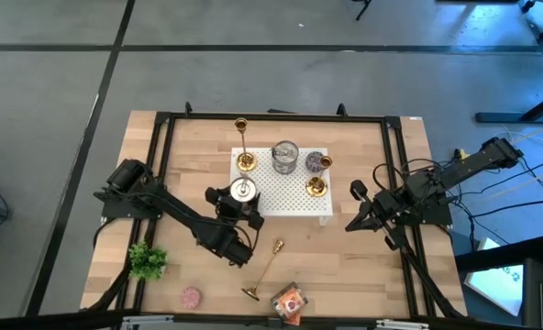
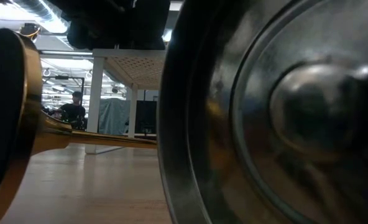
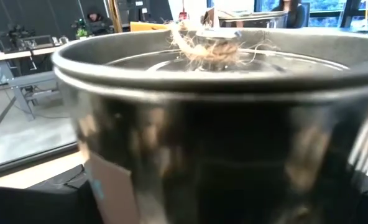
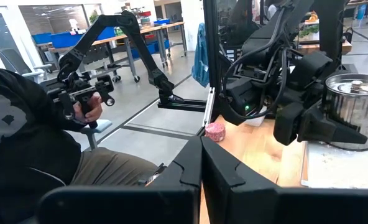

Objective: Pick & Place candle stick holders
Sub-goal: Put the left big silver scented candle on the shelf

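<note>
The slim gold metal candle stick holder (image 1: 266,271) lies toppled on the wooden bench (image 1: 363,261) — rigid, slippery, best pinched mid-stem. The left pincer (image 1: 242,203) is spread around the silver cylindrical tin (image 1: 243,190); the right pincer (image 1: 355,209) is pressed together.

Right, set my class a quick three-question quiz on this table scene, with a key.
1. True or false: the right tool is shut.
2. How many gold candle stick holders stand upright on the white board?
3. The left tool is at: A) the plant, B) the silver tin, C) the pink candle.
Key: 1 true; 2 two; 3 B.
</note>
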